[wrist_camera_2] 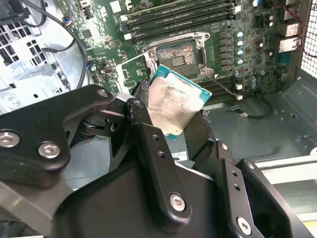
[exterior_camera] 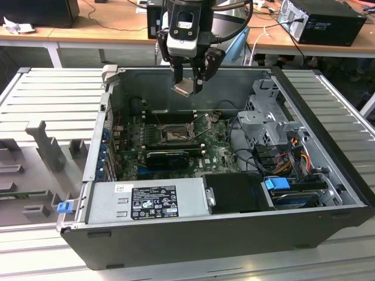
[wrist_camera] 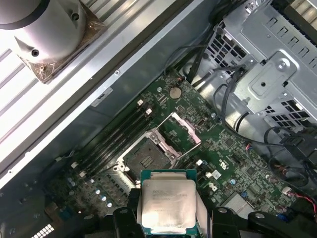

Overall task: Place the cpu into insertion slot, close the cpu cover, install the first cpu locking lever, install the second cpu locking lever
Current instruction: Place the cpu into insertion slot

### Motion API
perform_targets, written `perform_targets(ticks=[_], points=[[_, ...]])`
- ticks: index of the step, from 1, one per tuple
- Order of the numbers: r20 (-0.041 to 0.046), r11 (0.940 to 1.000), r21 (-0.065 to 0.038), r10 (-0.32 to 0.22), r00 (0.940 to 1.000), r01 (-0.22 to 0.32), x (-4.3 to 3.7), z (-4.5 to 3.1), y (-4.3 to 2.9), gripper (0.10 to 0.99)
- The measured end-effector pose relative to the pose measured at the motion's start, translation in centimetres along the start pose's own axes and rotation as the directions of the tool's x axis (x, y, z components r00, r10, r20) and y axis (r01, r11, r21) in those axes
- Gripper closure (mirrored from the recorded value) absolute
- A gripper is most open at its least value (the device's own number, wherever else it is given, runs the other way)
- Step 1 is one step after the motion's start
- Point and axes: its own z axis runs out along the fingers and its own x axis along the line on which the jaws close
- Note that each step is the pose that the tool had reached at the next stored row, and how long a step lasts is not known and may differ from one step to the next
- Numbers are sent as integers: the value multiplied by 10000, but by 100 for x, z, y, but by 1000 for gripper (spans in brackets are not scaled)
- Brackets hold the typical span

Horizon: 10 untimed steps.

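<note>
cpu [exterior_camera: 182,88] up in the air, pinched by its edges in the pincer [exterior_camera: 187,86], high over the open computer case [exterior_camera: 234,234] that lies on its side on the grooved worktop [exterior_camera: 53,99]. Both wrist views show the grip: dark fingers [wrist_camera_2: 141,96] pressed onto opposite sides of the chip [wrist_camera: 167,203], its dull metal top toward the cameras and a rim of green showing round it. It touches nothing but the fingers.

Now the relation that matters. The insertion slot [exterior_camera: 174,136] lies below the pincer, down on the motherboard [exterior_camera: 217,155], about mid-board and nearer the case's far wall than its near one, with the memory slots [wrist_camera_2: 178,20] running alongside. In the exterior view it sits a shade toward the exterior view's left of the chip, well apart from it, with open air between.

The socket is bare and ready: in the second wrist view its dark contact field [wrist_camera_2: 178,53] shows inside the metal rim. The cpu cover [wrist_camera: 185,127] is swung open, standing off to one side of the socket rather than over it.

There is no long axis to speak of, since the chip is near enough square. What counts is squareness. In the first wrist view the chip's edges look turned against the rim of the socket [wrist_camera: 143,159], and in the exterior view it hangs tilted, not flat to the board. Only this one arm is in play.
</note>
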Motion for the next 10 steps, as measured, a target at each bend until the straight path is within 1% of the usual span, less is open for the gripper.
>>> perform_targets(ticks=[4, 10], points=[[36, 9992, -8, 403, 9992, -403, 0, 1, 0, 561], [82, 9957, -21, 927, 9957, -927, 0, 2, 0, 561]])
